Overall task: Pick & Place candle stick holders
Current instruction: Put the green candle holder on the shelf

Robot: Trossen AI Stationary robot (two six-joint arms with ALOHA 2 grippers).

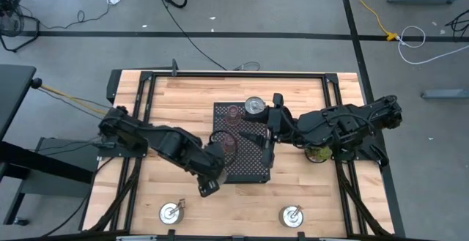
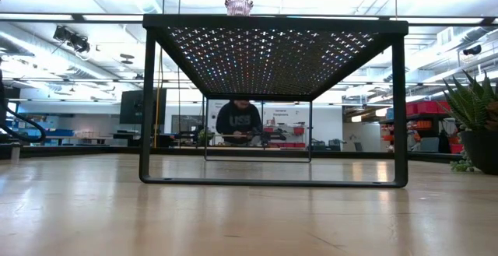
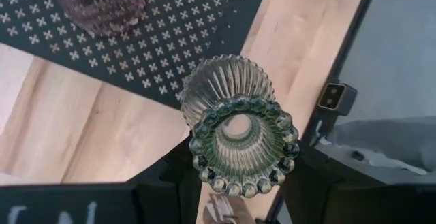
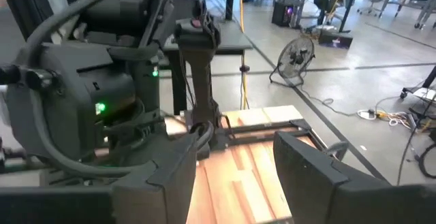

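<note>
Left gripper [image 3: 238, 183] jaws clamped on green glass holder [image 3: 235, 125], carried above tray [image 3: 170, 40] edge for placing. Right gripper [image 4: 235, 176] jaws apart, empty.

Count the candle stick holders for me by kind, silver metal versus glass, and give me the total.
Silver metal holders: 3
Glass holders: 3, counting the green glass holder held in the left gripper
Total: 6

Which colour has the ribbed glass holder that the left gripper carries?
The ribbed glass candle holder is green-tinted, clearest in the left wrist view.
</note>
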